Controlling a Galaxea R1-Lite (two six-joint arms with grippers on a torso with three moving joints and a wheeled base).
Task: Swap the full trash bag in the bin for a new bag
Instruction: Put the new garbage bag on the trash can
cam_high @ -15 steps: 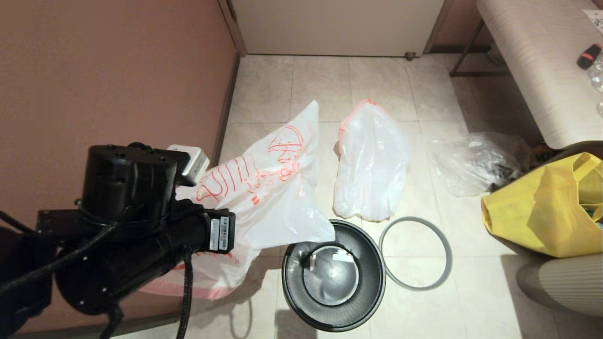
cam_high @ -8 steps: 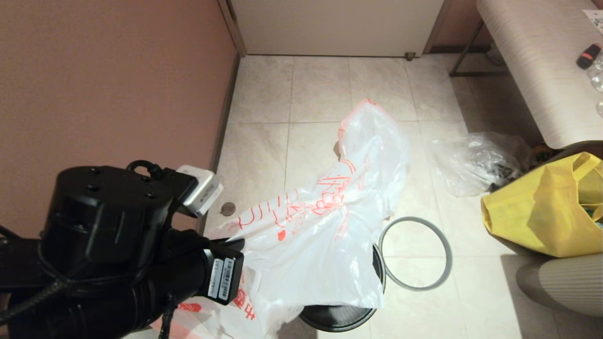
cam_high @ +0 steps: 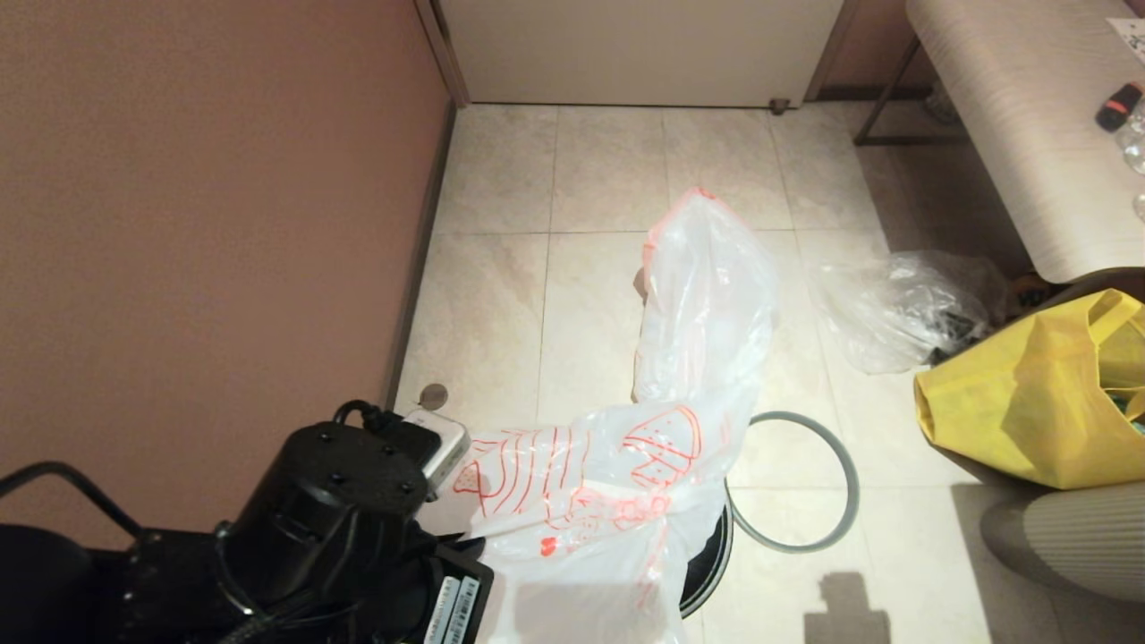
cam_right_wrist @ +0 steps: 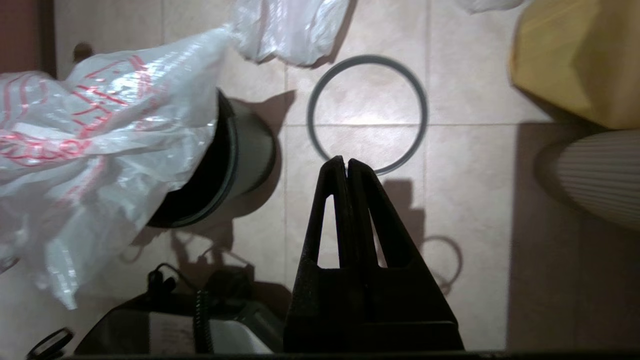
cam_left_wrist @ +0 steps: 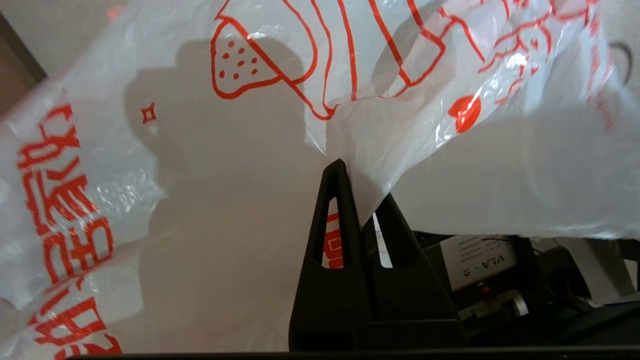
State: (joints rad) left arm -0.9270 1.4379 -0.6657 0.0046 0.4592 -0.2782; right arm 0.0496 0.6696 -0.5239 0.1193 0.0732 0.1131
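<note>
The left gripper (cam_left_wrist: 356, 187), jaws pinching an edge of the new bag (cam_high: 590, 501), hung at the near left, and the printed film billowed rightward from it over the bin (cam_high: 711, 555), hiding most of the mouth. The bin sat just right of the jaws, so the left arm was the nearer one for lining it. The right gripper (cam_right_wrist: 346, 165), jaws pressed together on nothing, hovered above the floor near the grey ring (cam_high: 792, 483), which lay just right of the bin. The full bag (cam_high: 707, 304) stood beyond, farther off.
</note>
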